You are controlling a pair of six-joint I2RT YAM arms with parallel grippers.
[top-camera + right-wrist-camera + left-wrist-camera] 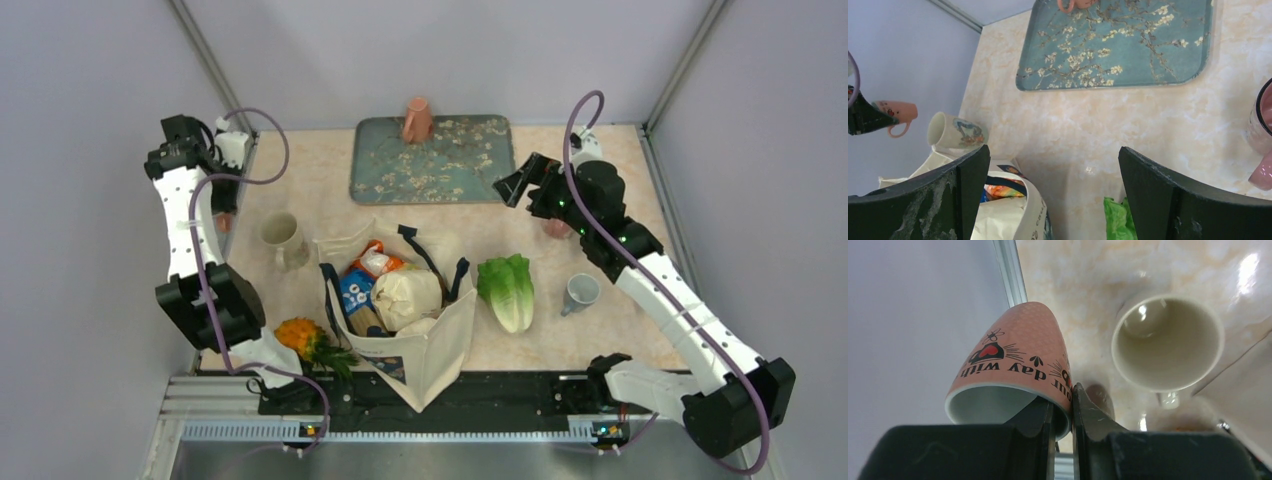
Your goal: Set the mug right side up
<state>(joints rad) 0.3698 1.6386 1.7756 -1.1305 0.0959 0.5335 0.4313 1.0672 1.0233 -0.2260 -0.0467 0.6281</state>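
Note:
My left gripper point(1063, 396) is shut on the rim of a salmon-pink mug point(1013, 355) with black lettering: one finger is inside the mouth, the other outside the wall. The mug is held in the air, tipped on its side, beside the left wall at the table's left edge. The mouth faces the wrist camera. In the top view the mug point(222, 222) is a small pink patch under the left gripper point(226, 205). In the right wrist view the mug point(898, 111) hangs sideways with its handle down. My right gripper point(1053, 150) is open and empty, above the table near the tray's right end point(510, 188).
A cream mug point(280, 235) stands upright right of the held mug. A floral tray point(430, 165) at the back bears an upside-down salmon mug point(417, 120). A full tote bag point(420, 345), lettuce point(508, 290), pineapple point(310, 340), pink mug point(1263, 135) and grey mug point(580, 292) sit around.

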